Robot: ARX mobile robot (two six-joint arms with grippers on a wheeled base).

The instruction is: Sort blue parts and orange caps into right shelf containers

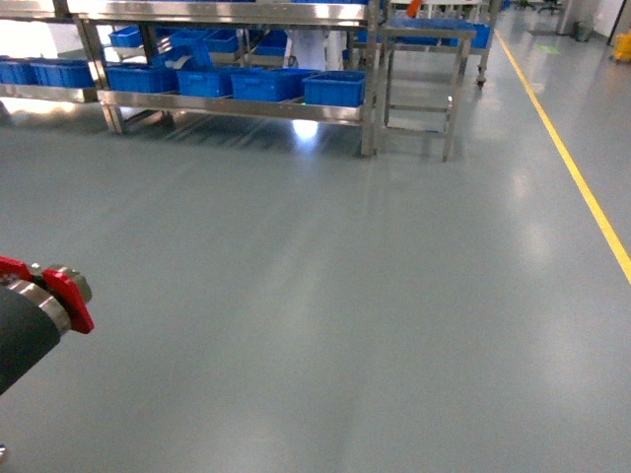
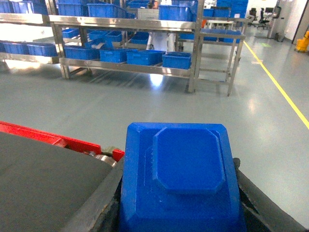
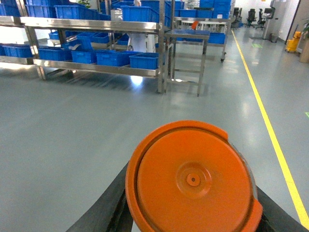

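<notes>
Left fingers (image 2: 178, 212) grip blue part (image 2: 181, 179); right fingers (image 3: 193, 217) (orange cap (image 3: 193, 181)).

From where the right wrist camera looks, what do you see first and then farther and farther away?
orange cap held right in front of the camera → bare grey floor → blue containers on the low steel shelf → yellow mop bucket far down the aisle.

A glossy grey floor (image 1: 325, 296) spreads across the whole scene, reflecting the overhead lights. A yellow line (image 1: 572, 163) runs along the floor's right side toward the far end. A stainless steel shelf rack (image 1: 237, 103) stands along the far left, with a smaller steel stand (image 1: 419, 84) just beside its right end. A yellow mop bucket (image 3: 293, 43) sits far back on the right.
</notes>
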